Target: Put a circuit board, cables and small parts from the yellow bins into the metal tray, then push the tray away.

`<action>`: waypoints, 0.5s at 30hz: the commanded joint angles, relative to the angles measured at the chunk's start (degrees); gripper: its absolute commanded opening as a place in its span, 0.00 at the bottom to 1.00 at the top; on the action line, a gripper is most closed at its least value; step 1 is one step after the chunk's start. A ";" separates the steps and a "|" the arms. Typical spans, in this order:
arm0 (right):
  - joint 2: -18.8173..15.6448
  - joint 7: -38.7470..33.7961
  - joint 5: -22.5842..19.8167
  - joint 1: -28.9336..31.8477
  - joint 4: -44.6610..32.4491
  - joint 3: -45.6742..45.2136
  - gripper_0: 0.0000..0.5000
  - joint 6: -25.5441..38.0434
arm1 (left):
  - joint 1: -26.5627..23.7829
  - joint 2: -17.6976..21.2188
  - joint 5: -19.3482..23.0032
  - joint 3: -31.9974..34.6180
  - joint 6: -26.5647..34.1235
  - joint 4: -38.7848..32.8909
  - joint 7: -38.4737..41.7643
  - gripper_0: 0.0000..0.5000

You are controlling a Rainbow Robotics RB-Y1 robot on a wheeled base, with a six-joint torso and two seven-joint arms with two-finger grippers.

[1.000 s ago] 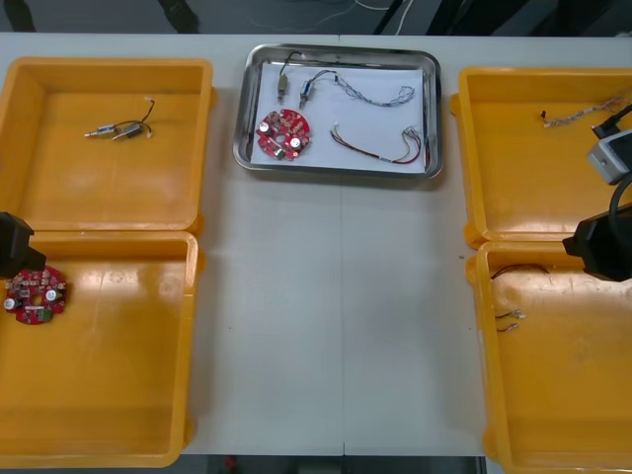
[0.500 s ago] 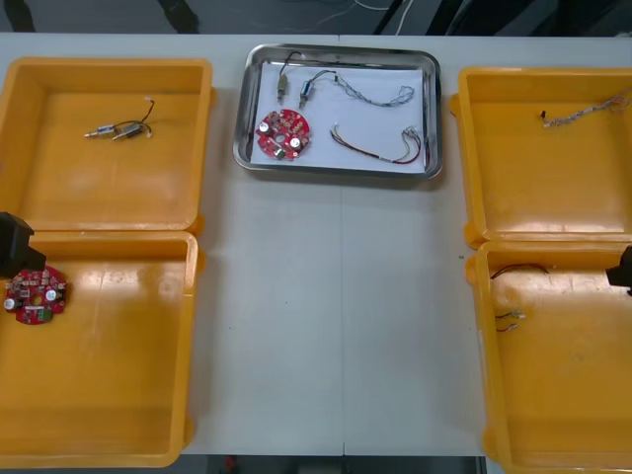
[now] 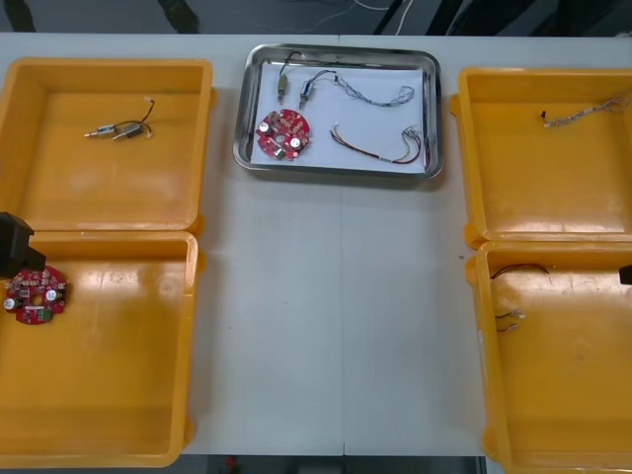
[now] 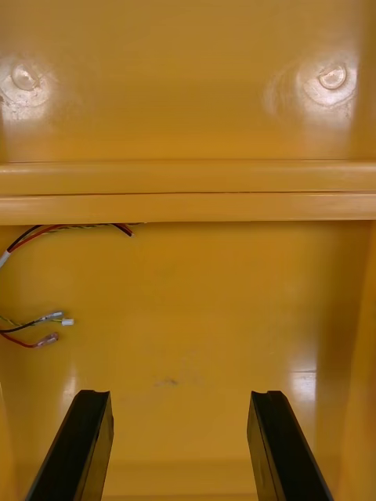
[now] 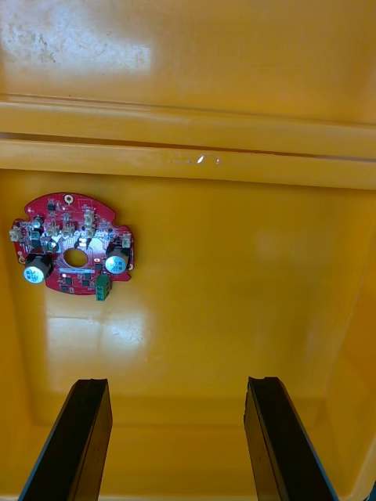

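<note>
Left gripper (image 5: pixel 176 383) and right gripper (image 4: pixel 180 395) both stand wide open with nothing between their fingers. We place each low over the near yellow bin on its own side, at the table's outer edges, and we judge they are held there to keep the middle free.

The near left bin (image 3: pixel 109 385) holds a spare circuit board (image 3: pixel 35 294) ahead of the left fingers. The near right bin (image 3: pixel 563 395) holds loose cables (image 3: pixel 512 318) near its far wall, off to one side of the right fingers.

The metal tray (image 3: pixel 435 99) lies between the two far bins, close to the table's far edge, white inside. It carries a loaded circuit board (image 3: pixel 283 134), a reddish cable (image 3: pixel 380 148), a blue and white cable (image 3: pixel 380 95) and small metal parts (image 3: pixel 306 91). So we judge the loading done and the tray already well away.

The light table (image 3: pixel 336 326) has a thin seam down its middle. Beyond its far edge we see dark floor with wires, too dim to read.
</note>
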 commanded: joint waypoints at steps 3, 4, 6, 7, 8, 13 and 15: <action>-2.40 -3.15 -1.15 1.03 -0.25 -1.16 1.00 0.16 | 1.18 2.58 0.08 1.73 0.38 -1.61 -4.45 1.00; -2.31 -3.15 -1.23 1.03 -0.25 -1.07 1.00 0.16 | 1.18 2.58 0.08 1.73 0.38 -1.61 -4.45 1.00; -2.40 -3.15 -1.32 1.03 -0.25 -1.07 1.00 0.16 | 1.18 2.58 0.08 1.73 0.38 -1.61 -4.45 1.00; -2.31 -3.15 -1.32 1.03 -0.25 -1.07 1.00 0.16 | 1.18 2.58 0.08 1.73 0.38 -1.61 -4.45 1.00; -2.31 -3.15 -1.32 1.03 -0.25 -1.07 1.00 0.16 | 1.18 2.58 0.08 1.73 0.38 -1.61 -4.45 1.00; -2.31 -3.15 -1.32 1.03 -0.25 -1.07 1.00 0.16 | 1.18 2.58 0.08 1.73 0.38 -1.61 -4.45 1.00; -2.31 -3.15 -1.32 1.03 -0.25 -1.07 1.00 0.16 | 1.18 2.58 0.08 1.73 0.38 -1.61 -4.45 1.00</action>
